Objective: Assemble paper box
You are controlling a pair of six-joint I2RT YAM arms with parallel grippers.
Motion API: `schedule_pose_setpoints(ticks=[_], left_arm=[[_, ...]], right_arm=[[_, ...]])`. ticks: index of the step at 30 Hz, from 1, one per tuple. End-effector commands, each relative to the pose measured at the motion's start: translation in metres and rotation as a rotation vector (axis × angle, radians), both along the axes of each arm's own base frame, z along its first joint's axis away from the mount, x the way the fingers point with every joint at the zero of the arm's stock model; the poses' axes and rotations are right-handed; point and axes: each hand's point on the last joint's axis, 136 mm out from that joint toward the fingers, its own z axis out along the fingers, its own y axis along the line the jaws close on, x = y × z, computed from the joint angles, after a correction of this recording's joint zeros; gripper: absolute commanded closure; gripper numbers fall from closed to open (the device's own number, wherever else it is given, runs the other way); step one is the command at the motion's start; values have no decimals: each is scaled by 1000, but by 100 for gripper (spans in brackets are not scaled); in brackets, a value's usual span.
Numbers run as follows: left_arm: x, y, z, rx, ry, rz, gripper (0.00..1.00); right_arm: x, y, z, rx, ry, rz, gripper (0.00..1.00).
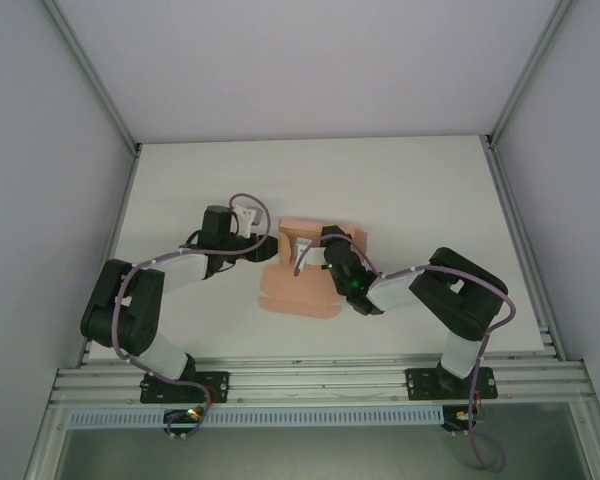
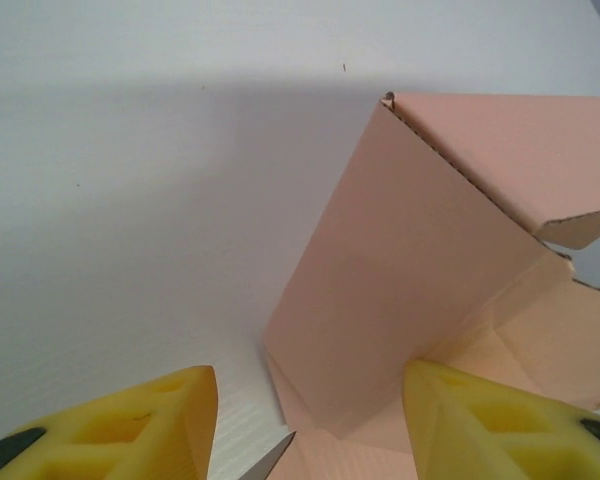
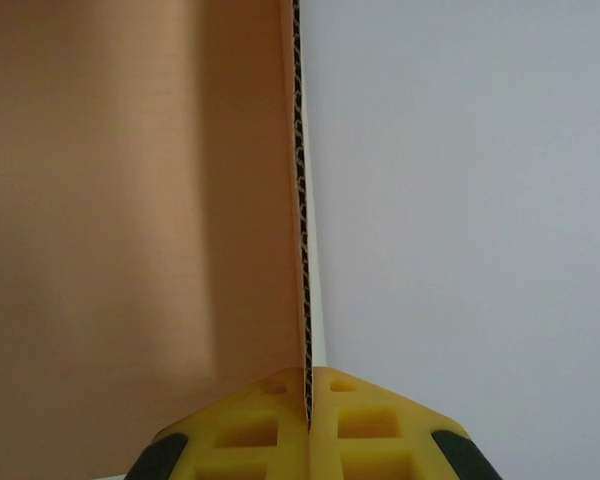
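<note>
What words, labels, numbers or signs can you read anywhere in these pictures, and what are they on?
None can be read.
The paper box is plain salmon-pink cardboard with no print.
The left claw and right claw are plain yellow, unmarked.
A white part on the left wrist is too small to show any lettering.

The paper box [image 1: 298,290] is plain salmon-pink, its cut edge a dark corrugated zigzag, against the white surface [image 1: 400,190]. The left end effector [image 2: 308,400] and right end effector [image 3: 308,400] are yellow with black patches toward 6 o'clock. The 2 arms [image 1: 130,300] are black and white, with lilac cables [image 1: 248,196].
</note>
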Motion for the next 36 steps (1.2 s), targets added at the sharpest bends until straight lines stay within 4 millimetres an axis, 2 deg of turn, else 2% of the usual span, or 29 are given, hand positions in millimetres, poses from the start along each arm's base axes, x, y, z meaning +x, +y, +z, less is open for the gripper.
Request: schedule_pose_setpoints(ticks=[1,9,17,23,27,32,36], left_arm=[[0,1,7,48,-80,-20,48],[5,-12,13,18,-114,-83,51],[15,-24,5,9,-165,-120,51],[30,-10,-10,87,-212,-22,53],[19,-25,-8,110,-272,-49,53],[7,-25,-11,112,-316,-61,48],[15,-20,-11,139,-336,-14,59]], right_arm=[[5,-5,16,23,-48,-18,100],[7,-5,25,47,-17,-9,100],[6,1,16,64,-9,10,100],[-7,2,5,67,22,36,100],[-28,9,-14,23,79,74,100],[-39,-2,-31,5,105,28,100],[-40,-4,-34,5,123,21,100]])
